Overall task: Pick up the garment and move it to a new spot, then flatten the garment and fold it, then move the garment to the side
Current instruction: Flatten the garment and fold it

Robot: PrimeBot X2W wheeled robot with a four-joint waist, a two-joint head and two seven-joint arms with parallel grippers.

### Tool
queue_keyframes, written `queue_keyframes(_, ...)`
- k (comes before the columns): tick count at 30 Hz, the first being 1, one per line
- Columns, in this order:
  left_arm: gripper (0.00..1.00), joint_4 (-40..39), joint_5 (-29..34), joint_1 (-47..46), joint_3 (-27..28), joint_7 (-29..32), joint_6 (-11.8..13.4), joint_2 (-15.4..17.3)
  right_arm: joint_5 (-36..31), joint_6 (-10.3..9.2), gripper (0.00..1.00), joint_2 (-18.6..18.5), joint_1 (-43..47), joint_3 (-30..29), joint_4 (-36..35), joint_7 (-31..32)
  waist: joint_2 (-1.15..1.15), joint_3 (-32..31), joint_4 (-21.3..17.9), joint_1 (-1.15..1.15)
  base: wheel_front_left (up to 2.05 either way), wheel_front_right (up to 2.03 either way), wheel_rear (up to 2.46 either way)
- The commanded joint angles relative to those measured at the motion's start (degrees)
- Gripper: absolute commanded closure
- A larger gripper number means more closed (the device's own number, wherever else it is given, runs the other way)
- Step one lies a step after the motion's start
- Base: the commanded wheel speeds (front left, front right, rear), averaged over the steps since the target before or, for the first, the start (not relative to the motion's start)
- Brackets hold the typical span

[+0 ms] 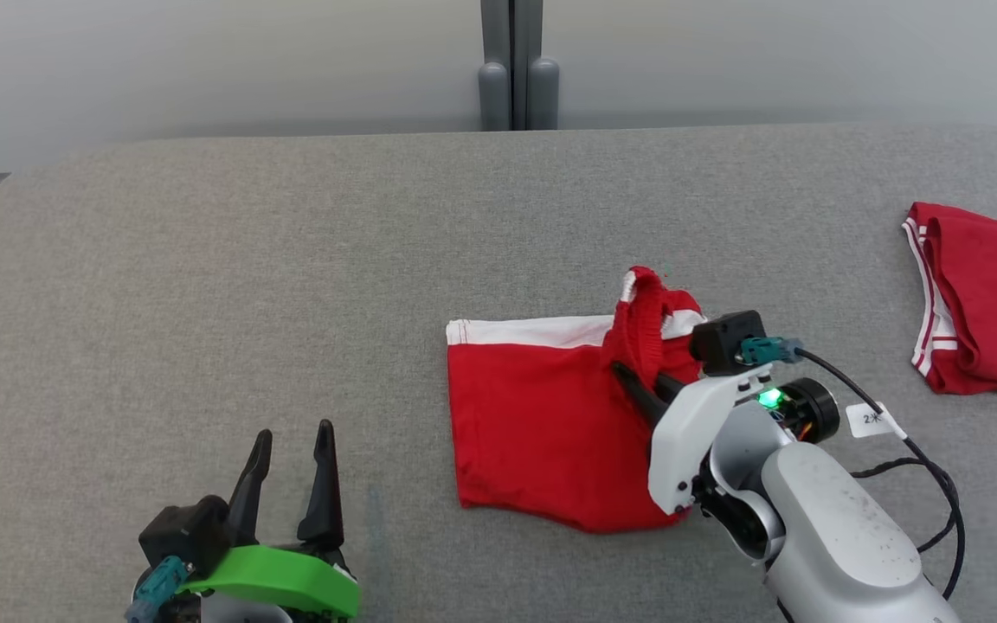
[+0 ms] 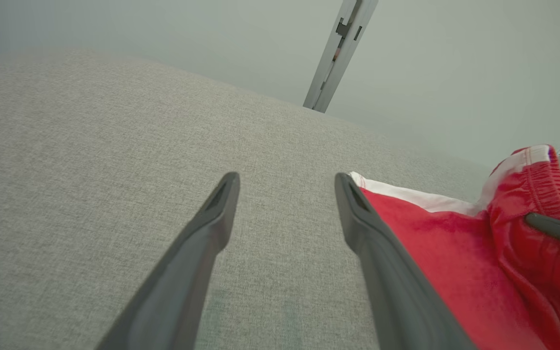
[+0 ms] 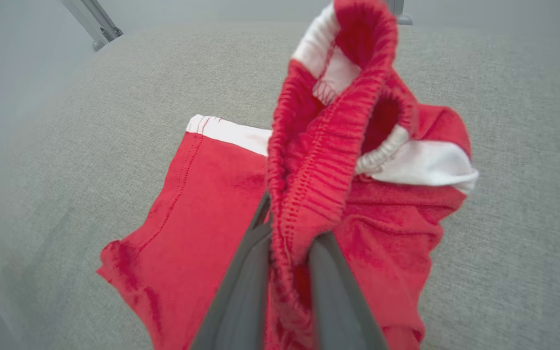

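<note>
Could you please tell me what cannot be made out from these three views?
1. Tips of the right gripper: head and right wrist views, buried in the bunched waistband of the red shorts.
2. The shorts' near right corner: head view, hidden under the right forearm.
3. Second red garment: head view, cut off by the right edge.
4. Cable label: head view, writing too small to read.

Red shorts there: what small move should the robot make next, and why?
Probably carry the pinched waistband leftward and lay it over the flat half. The right fingers are shut on the raised, bunched waistband, while the rest of the red shorts lies flat on the grey surface.
</note>
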Motion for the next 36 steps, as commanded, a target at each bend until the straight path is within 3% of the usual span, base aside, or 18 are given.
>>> queue_keyframes(1,0.0,-0.2,-0.1,-1.0,0.0,-0.1,-0.2,0.0,0.8,-0.08,1.0,0.0,-1.0,1.2,-0.1,-0.1,0.0,0.5,0.8,0.0,0.0,0.0,0.0)
queue_keyframes(14,0.0,-0.3,-2.3,-2.2,-1.8,-0.1,0.7,0.0,8.4,-0.07,1.0,0.0,-7.1,15.2,6.9,-2.6,0.0,1.9,4.3,0.0,0.0,0.0,0.0)
queue_keyframes(15,0.0,-0.3,-2.4,-2.2,-1.9,-0.1,0.7,0.0,8.8,-0.07,0.92,0.0,-7.4,15.7,7.4,-2.8,0.0,1.9,4.4,0.0,0.0,0.0,0.0)
queue_keyframes(16,0.0,-0.2,-2.4,-2.2,-1.9,-0.1,0.8,0.0,9.2,-0.07,0.73,0.0,-7.8,16.3,8.0,-3.2,0.0,1.9,4.4,0.0,0.0,0.0,0.0)
queue_keyframes(17,0.0,-0.2,-2.5,-2.2,-2.0,-0.1,0.8,0.0,9.4,-0.07,0.6,0.0,-8.1,16.7,8.3,-3.4,0.0,1.9,4.5,0.0,0.0,0.0,0.0)
queue_keyframes(18,0.0,-0.1,-2.5,-2.3,-2.1,-0.1,0.9,0.0,9.7,-0.07,0.0,0.1,-8.7,17.6,8.6,-4.0,0.0,1.9,4.6,0.0,0.0,0.0,0.0)
queue_keyframes(28,0.0,-0.5,-1.9,-2.2,-2.2,-0.1,1.0,0.0,10.8,-0.07,0.0,0.0,-10.7,21.8,8.5,-10.2,0.0,1.7,4.0,0.0,0.0,0.0,0.0)
queue_keyframes(36,0.0,-0.4,0.0,-3.3,-3.3,-0.1,0.4,0.0,4.6,-0.07,0.0,0.0,-10.8,16.2,10.5,-17.8,0.0,0.5,1.7,0.0,0.0,0.0,0.0)
